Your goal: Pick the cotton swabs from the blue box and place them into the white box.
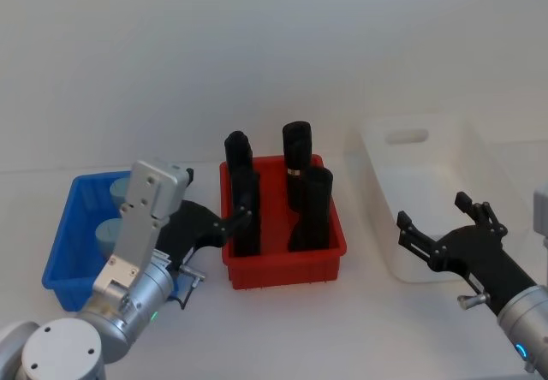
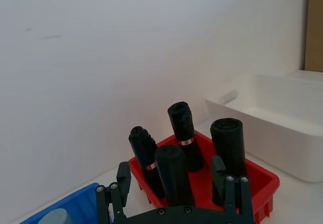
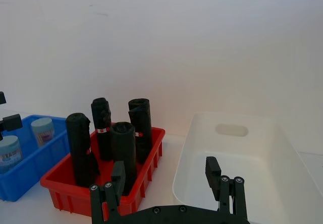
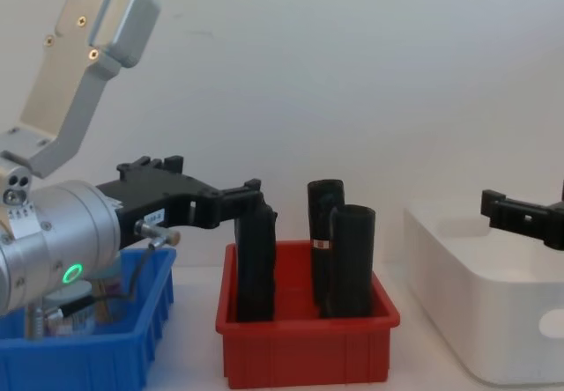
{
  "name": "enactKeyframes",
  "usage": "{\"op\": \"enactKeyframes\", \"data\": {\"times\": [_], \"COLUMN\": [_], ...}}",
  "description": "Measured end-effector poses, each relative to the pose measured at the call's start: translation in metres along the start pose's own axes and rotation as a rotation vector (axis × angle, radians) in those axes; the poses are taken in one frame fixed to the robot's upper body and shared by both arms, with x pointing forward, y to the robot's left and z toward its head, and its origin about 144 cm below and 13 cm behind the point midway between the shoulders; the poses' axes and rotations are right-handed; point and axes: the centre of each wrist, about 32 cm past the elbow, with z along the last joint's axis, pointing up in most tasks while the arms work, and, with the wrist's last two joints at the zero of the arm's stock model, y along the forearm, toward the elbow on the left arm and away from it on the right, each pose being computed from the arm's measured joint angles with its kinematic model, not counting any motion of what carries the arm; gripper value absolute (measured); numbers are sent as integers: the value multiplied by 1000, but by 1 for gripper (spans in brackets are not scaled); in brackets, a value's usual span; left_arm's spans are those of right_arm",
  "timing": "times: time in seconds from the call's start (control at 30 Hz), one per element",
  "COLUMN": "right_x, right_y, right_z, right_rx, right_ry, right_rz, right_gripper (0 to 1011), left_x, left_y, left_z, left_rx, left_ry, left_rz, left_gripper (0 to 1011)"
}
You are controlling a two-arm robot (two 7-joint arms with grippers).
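Left gripper [image 1: 214, 215] released, empty, above blue box [image 1: 62, 236] right rim; cotton swabs [image 1: 110, 233] inside. Right gripper [image 1: 435, 211] released over white box [image 1: 409, 127].

A robot laboratory or a test bench is indicated. A plain white table [image 1: 282, 329] is seen standing against a bare white wall [image 1: 257, 38]. Three plastic storage bins are lined up on it side by side: a blue box [image 1: 62, 243], a red bin [image 1: 282, 269] and a white box [image 1: 381, 200].
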Motion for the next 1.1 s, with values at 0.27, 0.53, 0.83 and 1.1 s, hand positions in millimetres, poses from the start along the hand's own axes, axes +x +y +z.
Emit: {"op": "enactKeyframes", "data": {"times": [0.27,0.53,0.83,1.1], "right_x": [0,0,0,0], "right_y": [0,0,0,0], "right_z": [0,0,0,0], "right_rx": [0,0,0,0], "right_ry": [0,0,0,0], "right_rz": [0,0,0,0], "right_gripper": [1001,1001,1001,1001], "left_x": [16,38,62,80], "left_y": [-2,-3,0,2], "left_z": [-4,-10,-20,-31], "left_rx": [40,97,158,208], "left_ry": [18,40,77,114], "left_rz": [27,75,128,170], "left_gripper": [1004,1004,1004,1004]}}
